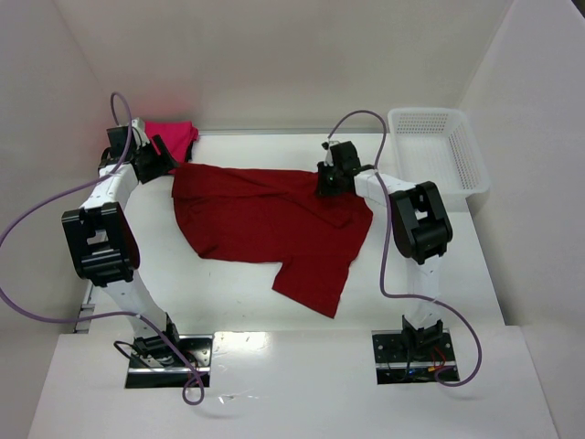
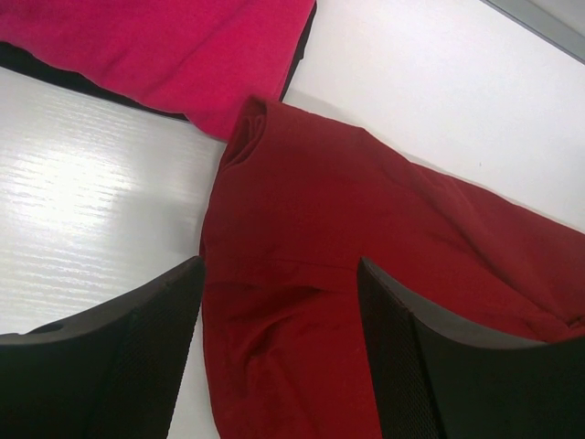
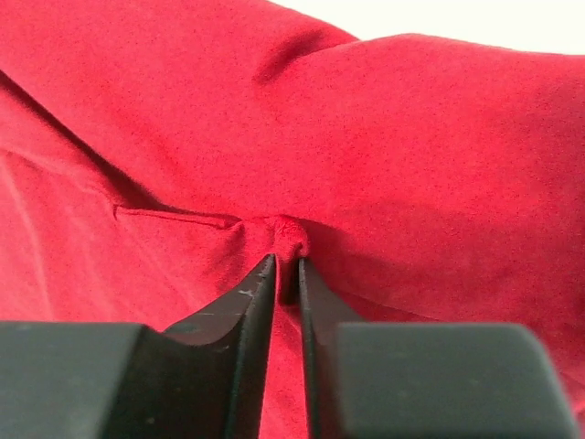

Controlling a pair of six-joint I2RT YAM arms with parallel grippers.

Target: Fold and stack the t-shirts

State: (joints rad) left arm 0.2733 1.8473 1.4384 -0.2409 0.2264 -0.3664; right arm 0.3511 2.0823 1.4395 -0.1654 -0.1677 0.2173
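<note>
The dark crimson t-shirt [image 1: 274,224] lies spread and rumpled across the middle of the table, one sleeve hanging toward the front. The magenta-pink t-shirt [image 1: 172,137] lies bunched at the far left corner; it also shows in the left wrist view [image 2: 174,50]. My left gripper [image 1: 163,157] is open, its jaws wide over the crimson shirt's left edge [image 2: 292,302] without holding it. My right gripper [image 1: 331,181] is shut on a pinched fold of the crimson shirt [image 3: 291,240] at its far right part.
A white plastic mesh basket [image 1: 437,151] stands at the far right of the table. White walls enclose the table at the back and sides. Purple cables loop from both arms.
</note>
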